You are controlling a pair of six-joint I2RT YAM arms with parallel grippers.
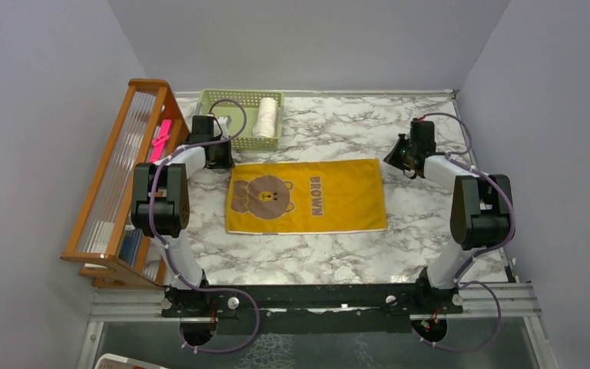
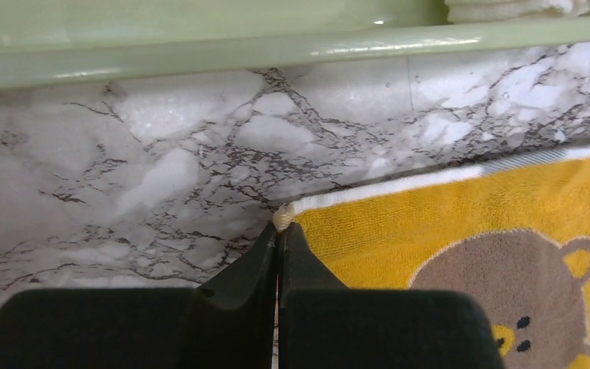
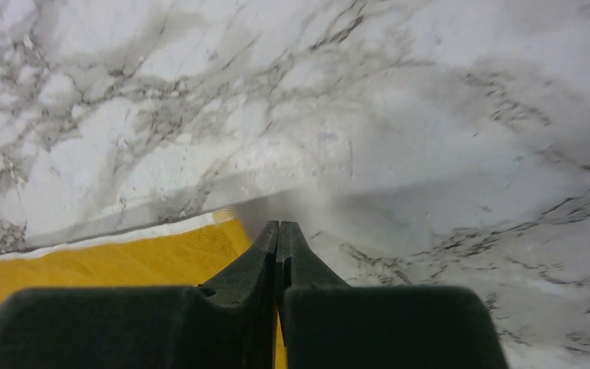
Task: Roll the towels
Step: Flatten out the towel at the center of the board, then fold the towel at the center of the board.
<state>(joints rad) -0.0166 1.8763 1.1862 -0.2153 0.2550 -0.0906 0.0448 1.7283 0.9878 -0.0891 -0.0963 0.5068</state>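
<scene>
The mustard-yellow towel [image 1: 307,196] lies flat in the middle of the marble table, bear picture and brown lettering up. In the left wrist view my left gripper [image 2: 280,227] is shut on the far left corner of this yellow towel [image 2: 461,207], and a cream bit of its white edge pokes out at the fingertips. My right gripper [image 3: 279,226] is shut just right of the yellow towel's [image 3: 123,261] far right corner, low over the marble, and I see nothing between its fingers. The cream-white towel [image 1: 266,117] lies rolled in the green basket [image 1: 238,142].
The pale green basket [image 2: 200,50] stands just beyond my left gripper [image 1: 221,160]. A wooden rack [image 1: 123,177] with clear panels runs along the left wall. Grey walls close the table on three sides. My right gripper [image 1: 398,157] hangs over bare marble [image 1: 430,223].
</scene>
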